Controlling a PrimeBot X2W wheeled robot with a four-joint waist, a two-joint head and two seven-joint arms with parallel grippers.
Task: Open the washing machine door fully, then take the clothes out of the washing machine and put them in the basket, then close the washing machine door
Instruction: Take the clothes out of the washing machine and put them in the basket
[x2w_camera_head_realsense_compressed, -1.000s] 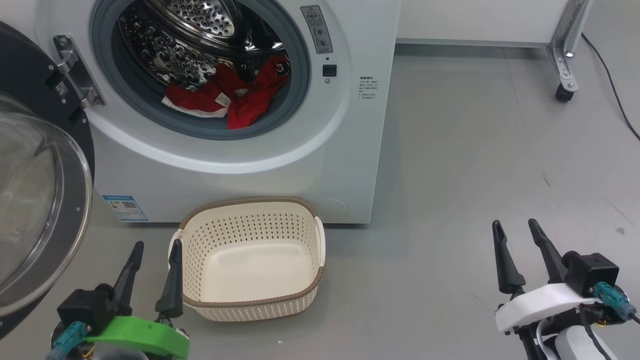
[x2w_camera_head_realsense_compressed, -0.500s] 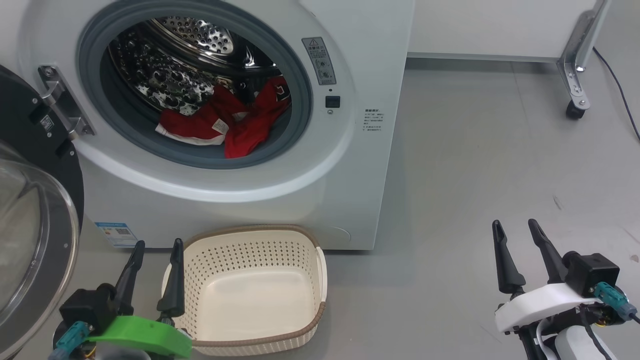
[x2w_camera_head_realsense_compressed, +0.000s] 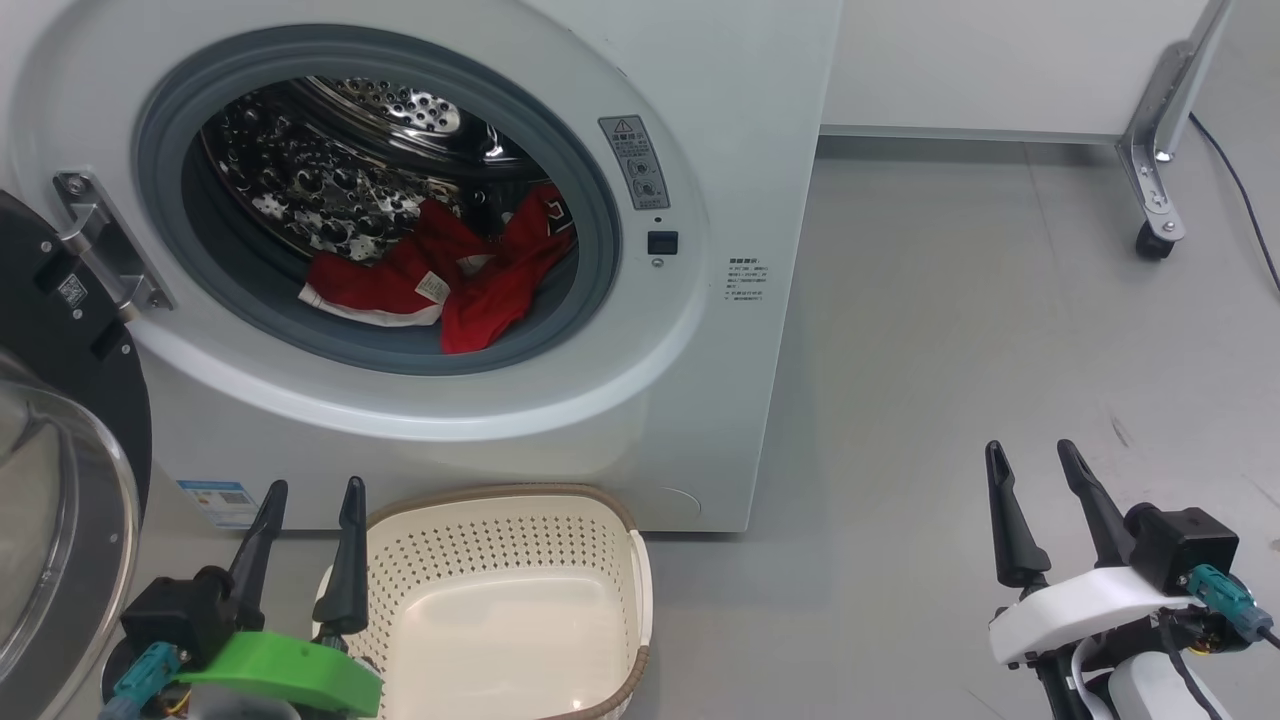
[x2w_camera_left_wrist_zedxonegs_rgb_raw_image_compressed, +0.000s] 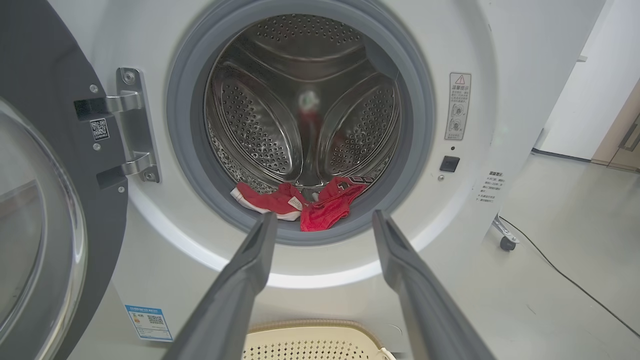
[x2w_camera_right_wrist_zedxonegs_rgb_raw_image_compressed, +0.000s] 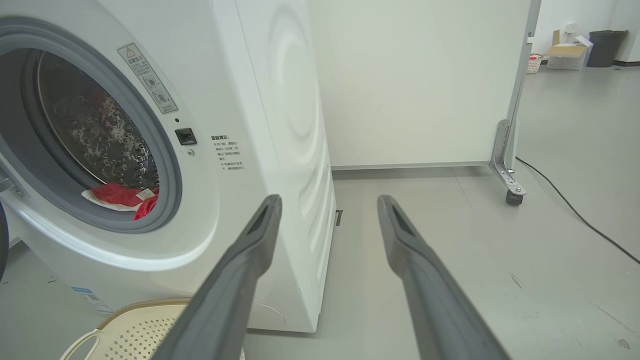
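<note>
Washing machine (x2w_camera_head_realsense_compressed: 700, 300): door (x2w_camera_head_realsense_compressed: 60, 560) swung wide at its left, freeing the opening. Clothes (x2w_camera_head_realsense_compressed: 440, 285): red heap on its drum's front lip. Basket (x2w_camera_head_realsense_compressed: 500, 492): empty, directly before it, presumably for a short carry. Left gripper (x2w_camera_head_realsense_compressed: 312, 487), right gripper (x2w_camera_head_realsense_compressed: 1030, 447): spread, holding nothing.

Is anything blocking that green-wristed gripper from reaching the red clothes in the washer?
Nothing visible. The washing machine door hangs open to the left, and the open left gripper faces the clothes at the front of the drum.
</note>
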